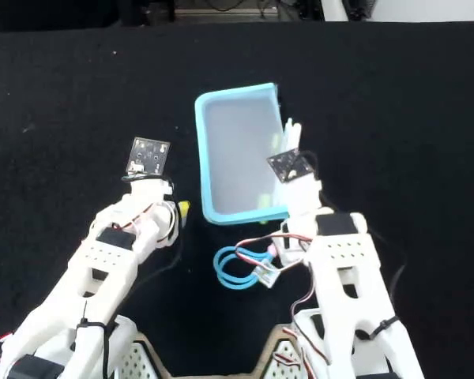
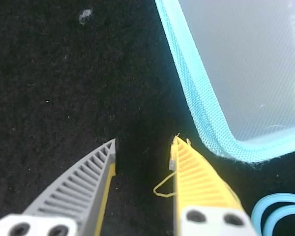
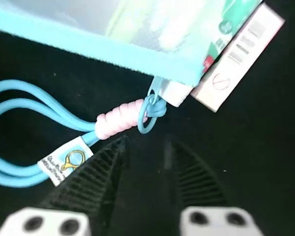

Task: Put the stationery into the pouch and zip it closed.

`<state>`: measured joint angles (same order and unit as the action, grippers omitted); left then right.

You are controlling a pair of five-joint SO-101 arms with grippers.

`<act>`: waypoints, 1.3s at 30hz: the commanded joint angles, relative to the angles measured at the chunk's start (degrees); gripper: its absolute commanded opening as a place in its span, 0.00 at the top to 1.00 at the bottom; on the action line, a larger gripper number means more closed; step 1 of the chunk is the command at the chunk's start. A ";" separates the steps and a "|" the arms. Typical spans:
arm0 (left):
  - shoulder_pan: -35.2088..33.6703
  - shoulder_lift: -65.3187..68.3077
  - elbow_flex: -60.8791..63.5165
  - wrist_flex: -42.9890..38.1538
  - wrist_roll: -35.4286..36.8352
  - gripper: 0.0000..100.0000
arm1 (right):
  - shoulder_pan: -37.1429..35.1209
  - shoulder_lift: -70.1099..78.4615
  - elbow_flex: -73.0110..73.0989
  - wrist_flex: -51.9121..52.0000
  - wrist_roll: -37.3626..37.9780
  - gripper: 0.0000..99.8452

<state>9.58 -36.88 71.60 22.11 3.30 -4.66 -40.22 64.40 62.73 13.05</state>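
In the high view we see the blue pouch [image 1: 201, 158] lying flat at the centre of the black tabletop [image 1: 395, 95], with its blue lanyard [image 1: 237, 272] looped just below it. The left end effector [image 2: 143, 142] sits just beside the pouch's lower left corner, its jaws apart and holding nothing. The right end effector [image 3: 146, 142] is likewise apart and empty, just short of the zipper ring [image 3: 148, 118] at the pouch's lower right corner, where a white box [image 3: 236, 54] shows past the blue edge
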 commanded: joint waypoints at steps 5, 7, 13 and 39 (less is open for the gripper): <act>-0.40 -0.18 -0.84 -0.79 0.26 0.81 | -3.43 -0.57 0.40 -1.49 -7.03 0.81; -0.40 -0.18 -0.84 -0.79 0.26 0.81 | -6.68 -0.48 0.57 -3.08 -11.87 0.81; -0.48 -0.70 0.40 -0.97 0.26 0.81 | -9.41 -0.48 5.58 -13.80 -24.88 0.81; -0.48 -0.70 0.40 -0.97 0.26 0.82 | -5.89 22.02 -5.41 -9.85 -24.53 0.86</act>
<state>9.58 -36.88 72.84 22.02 3.30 -11.16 -22.02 63.16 51.12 -11.56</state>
